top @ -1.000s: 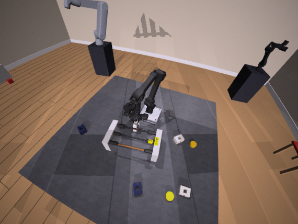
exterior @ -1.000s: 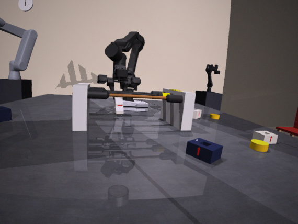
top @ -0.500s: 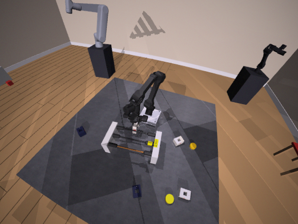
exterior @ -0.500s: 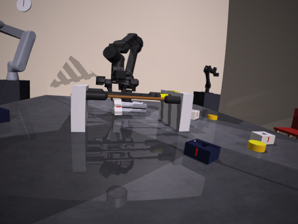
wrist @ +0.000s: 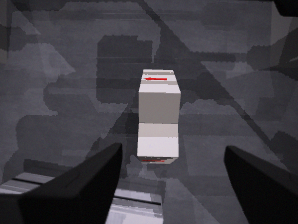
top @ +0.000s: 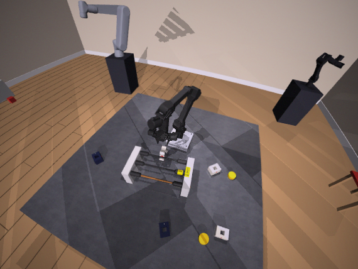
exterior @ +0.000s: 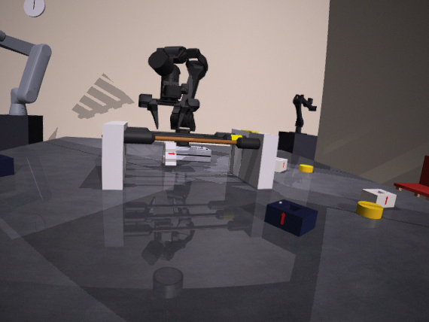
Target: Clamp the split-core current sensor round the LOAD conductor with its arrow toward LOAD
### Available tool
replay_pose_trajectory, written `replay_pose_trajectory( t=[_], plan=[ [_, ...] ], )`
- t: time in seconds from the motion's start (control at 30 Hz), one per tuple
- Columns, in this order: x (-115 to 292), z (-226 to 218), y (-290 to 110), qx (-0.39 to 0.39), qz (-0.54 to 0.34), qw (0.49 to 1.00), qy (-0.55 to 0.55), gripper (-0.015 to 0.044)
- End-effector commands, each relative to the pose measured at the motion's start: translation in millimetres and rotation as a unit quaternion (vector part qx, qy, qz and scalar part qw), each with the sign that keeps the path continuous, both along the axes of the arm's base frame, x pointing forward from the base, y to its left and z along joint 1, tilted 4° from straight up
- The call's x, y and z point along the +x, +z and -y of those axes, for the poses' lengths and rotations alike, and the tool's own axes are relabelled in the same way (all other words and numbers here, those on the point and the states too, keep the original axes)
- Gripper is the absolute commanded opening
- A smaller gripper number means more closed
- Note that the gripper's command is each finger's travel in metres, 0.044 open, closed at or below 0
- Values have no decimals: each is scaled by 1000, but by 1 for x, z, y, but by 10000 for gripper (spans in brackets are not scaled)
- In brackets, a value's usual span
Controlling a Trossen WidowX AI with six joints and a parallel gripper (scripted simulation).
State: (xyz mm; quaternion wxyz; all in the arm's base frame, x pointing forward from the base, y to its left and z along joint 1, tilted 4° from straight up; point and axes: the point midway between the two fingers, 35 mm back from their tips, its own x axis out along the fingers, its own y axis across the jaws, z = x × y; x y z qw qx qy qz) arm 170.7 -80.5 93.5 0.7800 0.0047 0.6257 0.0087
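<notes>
Above the fixture, our pincer [exterior: 168, 113] hangs with its fingers spread apart and nothing between them. Below it we see the white sensor [top: 162, 154] sitting at the rearmost conductor [top: 173, 159], apart from the fingers; its red arrow [wrist: 156, 78] shows on top. Farther out, the yellow LOAD marker [top: 180, 171] sits on the middle conductor by the right white post [top: 188, 180].

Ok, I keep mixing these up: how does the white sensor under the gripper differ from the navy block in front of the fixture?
The white sensor is tall and upright; the navy block is low and wide. The sensor stands between the fixture's posts, the block on the mat in front. Both bear a red arrow, pointing differently.
</notes>
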Motion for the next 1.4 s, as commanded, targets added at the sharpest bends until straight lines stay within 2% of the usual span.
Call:
replay_pose_trajectory(
  t=[0.0, 0.13, 0.27, 0.4, 0.57, 0.7, 1.37],
  plan=[
    [-4, -2, 9, 5, -4, 1000, -4, 320],
    [0, -2, 9, 35, -31, 988, -146, 320],
    [5, -3, 10, 60, -63, 945, -314, 320],
    [11, -5, 11, 70, -88, 873, -474, 320],
    [18, -7, 11, 66, -107, 751, -649, 320],
    [20, -7, 11, 62, -109, 702, -701, 320],
    [21, -7, -8, 62, -109, 702, -701, 320]
  ],
)
